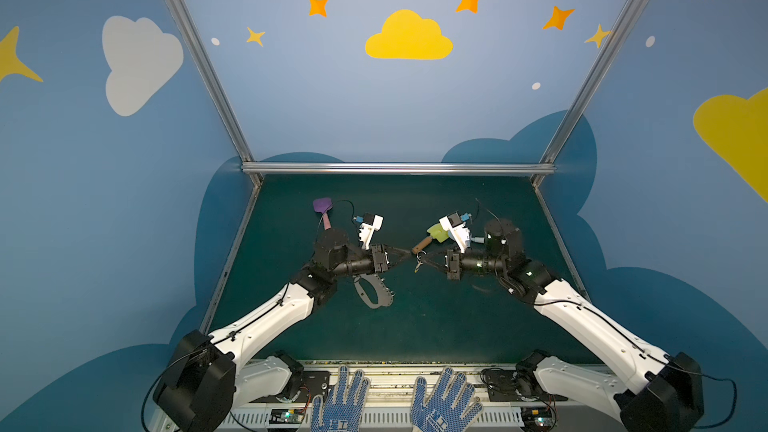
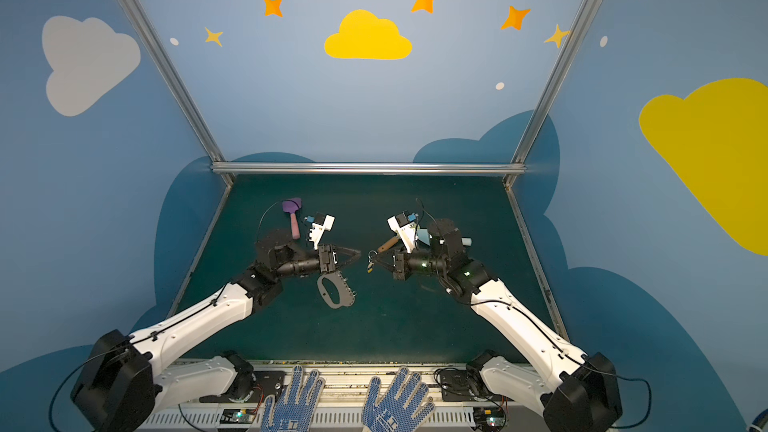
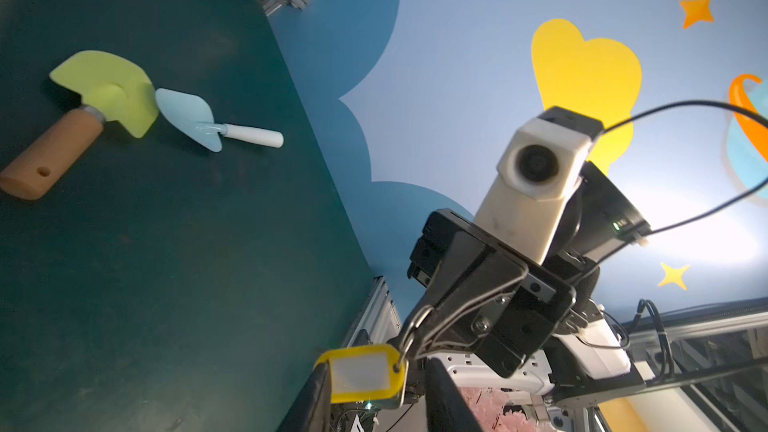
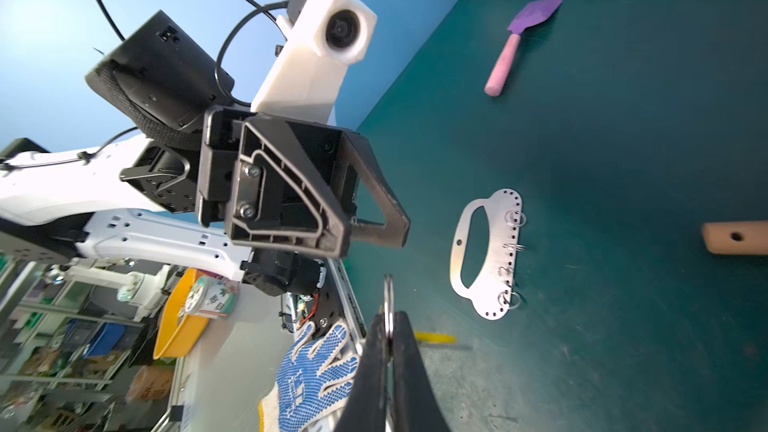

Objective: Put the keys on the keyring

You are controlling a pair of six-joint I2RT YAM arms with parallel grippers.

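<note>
The right gripper (image 3: pixel 411 326) has its fingers clamped on the small ring of the keys (image 3: pixel 360 374), held in the air btwn the 2 arms. The keyring (image 4: pixel 486 255) hangs in the air near the left gripper (image 2: pixel 359 253), whose fingers are apart w/ nothing in them. The keys look light and loose, likely to swing and slip, so grip the ring or the tag's flat faces. The silver key is mostly hidden behind the yellow tag, and the plate's little rings are too small to read.
</note>
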